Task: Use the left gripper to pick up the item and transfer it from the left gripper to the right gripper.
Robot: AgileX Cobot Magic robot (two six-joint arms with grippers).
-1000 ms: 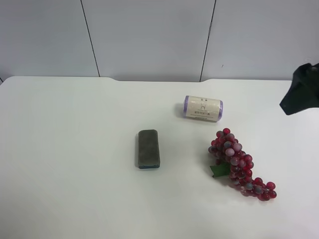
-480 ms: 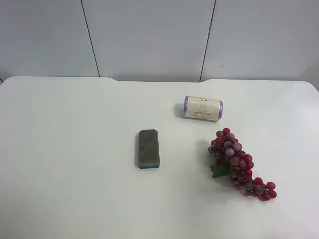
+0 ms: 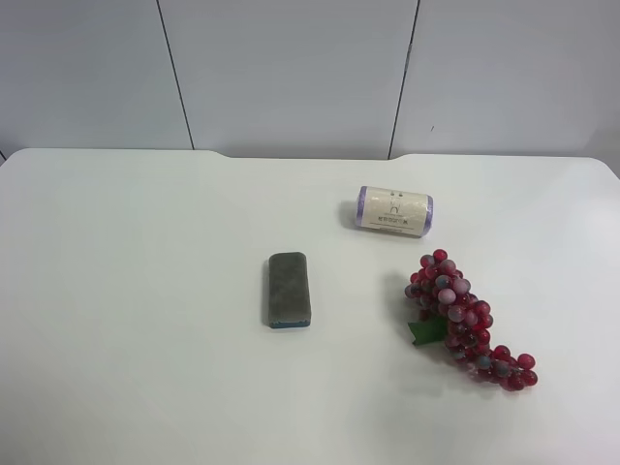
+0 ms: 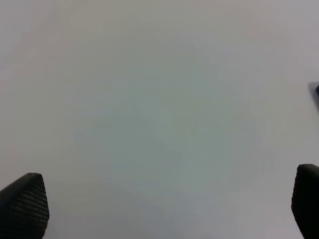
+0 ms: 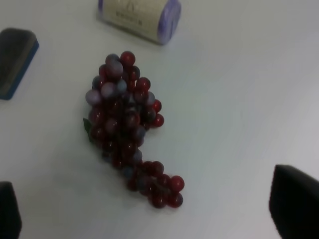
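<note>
The item, a bunch of dark-red and purplish grapes [image 3: 465, 325] with a green leaf, lies on the white table at the exterior high view's right. Neither arm shows in that view. In the right wrist view the grapes [image 5: 124, 124] lie on the table ahead of my right gripper [image 5: 152, 214]. It is open and empty, with only its black fingertips [image 5: 296, 204] at the picture's edges, hovering apart from the bunch. My left gripper [image 4: 164, 209] is open and empty over bare table, with its fingertips [image 4: 22, 206] wide apart. The grapes do not show in the left wrist view.
A dark grey rectangular block [image 3: 289, 290] lies near the table's middle. A cream roll with purple ends [image 3: 394, 210] lies just beyond the grapes. Both show in the right wrist view, the block [image 5: 15, 59] and the roll [image 5: 142, 12]. Grey wall panels stand behind the table.
A black arm part at the exterior high view's right edge one second ago has left that view. The grapes, block and roll have not moved.
</note>
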